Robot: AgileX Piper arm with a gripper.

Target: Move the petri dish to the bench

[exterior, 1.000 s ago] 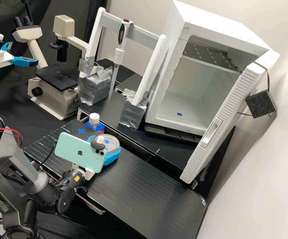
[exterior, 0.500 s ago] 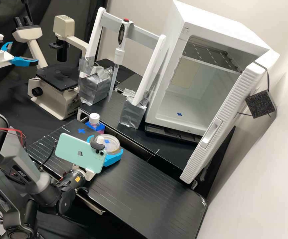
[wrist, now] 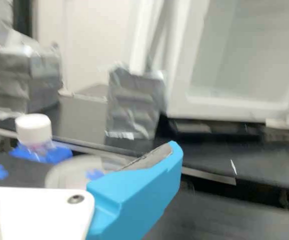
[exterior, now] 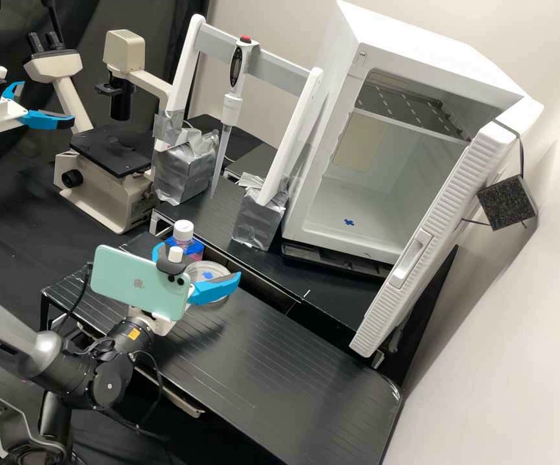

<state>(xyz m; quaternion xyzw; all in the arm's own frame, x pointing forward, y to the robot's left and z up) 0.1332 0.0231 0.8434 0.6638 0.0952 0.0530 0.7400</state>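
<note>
My gripper (exterior: 198,262) stands open, a little above the clear round petri dish (exterior: 211,270), with its blue fingers spread wide apart. The dish lies flat on the black bench (exterior: 280,361), and a blue mark shows through it. From the high view, one finger crosses in front of the dish's near side. In the wrist view, the open gripper (wrist: 80,145) has nothing between its fingers, and the blurred dish (wrist: 69,171) is partly hidden behind the near finger and the white mount.
A white-capped bottle (exterior: 183,231) in a blue holder stands close behind the dish. Beyond a gap are foil-wrapped stand feet (exterior: 259,218) with a hanging pipette (exterior: 232,106), and the open white incubator (exterior: 351,213). A microscope (exterior: 108,168) stands at the left.
The gripper was around the dish low at the bench; its fingers have spread wider and it has risen and drawn back left. The dish stays on the bench.
</note>
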